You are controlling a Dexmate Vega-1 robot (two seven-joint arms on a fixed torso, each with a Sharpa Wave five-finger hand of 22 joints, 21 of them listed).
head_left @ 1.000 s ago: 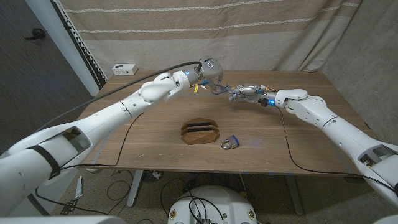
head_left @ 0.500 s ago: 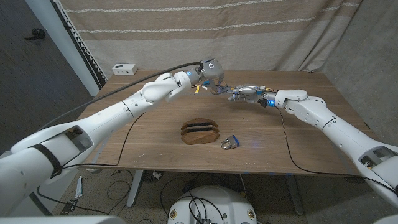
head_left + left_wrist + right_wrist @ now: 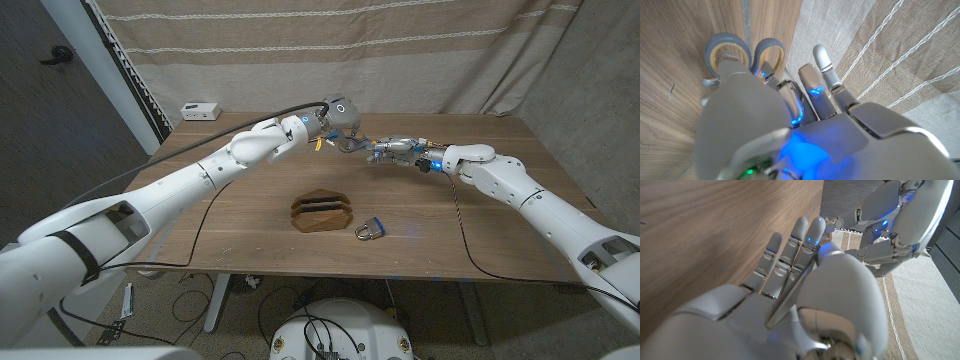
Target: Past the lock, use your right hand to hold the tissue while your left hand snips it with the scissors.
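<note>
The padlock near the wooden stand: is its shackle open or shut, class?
Cannot tell for sure. The padlock lies flat on the table beside the stand; its shackle looks looped in, but it is too small to confirm.

Robot lab or test room, wooden table [image 3: 250, 215] on a metal frame, striped cloth backdrop [image 3: 330, 50] hung behind the table, loose cables [image 3: 185, 290] on carpet beneath the table

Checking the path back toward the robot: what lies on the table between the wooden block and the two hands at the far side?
In the head view, only bare tabletop separates the slotted brown wooden block from the left hand and right hand.
</note>
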